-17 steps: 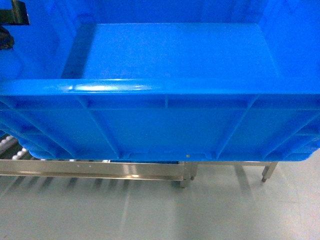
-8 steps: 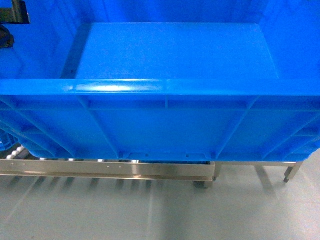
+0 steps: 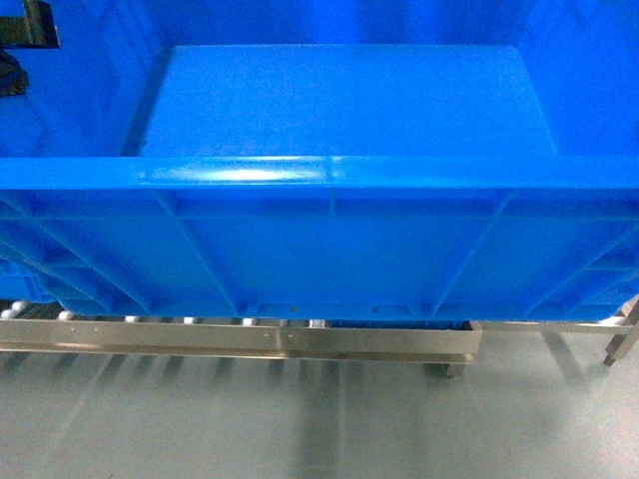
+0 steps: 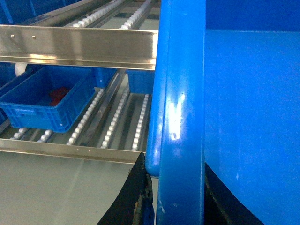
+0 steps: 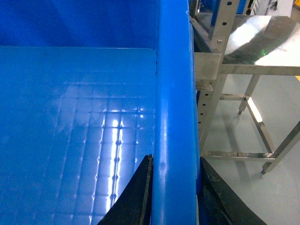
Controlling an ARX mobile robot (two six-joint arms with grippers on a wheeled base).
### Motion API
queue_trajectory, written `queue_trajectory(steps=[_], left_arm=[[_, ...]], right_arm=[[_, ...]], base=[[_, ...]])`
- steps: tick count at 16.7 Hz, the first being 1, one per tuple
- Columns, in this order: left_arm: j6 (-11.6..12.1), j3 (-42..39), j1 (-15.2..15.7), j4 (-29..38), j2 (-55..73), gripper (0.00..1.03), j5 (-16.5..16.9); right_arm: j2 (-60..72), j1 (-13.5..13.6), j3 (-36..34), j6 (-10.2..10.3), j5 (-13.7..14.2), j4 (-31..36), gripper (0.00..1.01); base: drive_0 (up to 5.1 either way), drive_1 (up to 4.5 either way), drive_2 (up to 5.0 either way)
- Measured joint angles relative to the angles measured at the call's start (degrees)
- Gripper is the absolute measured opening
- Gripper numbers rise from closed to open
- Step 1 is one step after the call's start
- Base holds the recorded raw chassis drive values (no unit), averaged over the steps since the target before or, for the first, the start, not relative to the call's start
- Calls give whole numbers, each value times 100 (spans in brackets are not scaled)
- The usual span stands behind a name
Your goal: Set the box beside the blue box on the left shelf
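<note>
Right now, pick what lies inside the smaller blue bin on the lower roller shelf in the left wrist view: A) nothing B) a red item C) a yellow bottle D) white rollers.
B: a red item shows inside the smaller blue bin on the roller shelf.

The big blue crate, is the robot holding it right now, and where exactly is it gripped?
Yes. The box is held by both: the left gripper clamps its left rim, the right gripper its right rim.
</note>
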Motion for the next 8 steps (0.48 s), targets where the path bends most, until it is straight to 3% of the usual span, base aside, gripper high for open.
queue_trajectory(steps=[8], left_arm=[[-11, 0, 0, -7, 0, 16, 2]], right_arm=[[-4, 0, 0, 0, 0, 7, 21]], base=[[-500, 245, 245]])
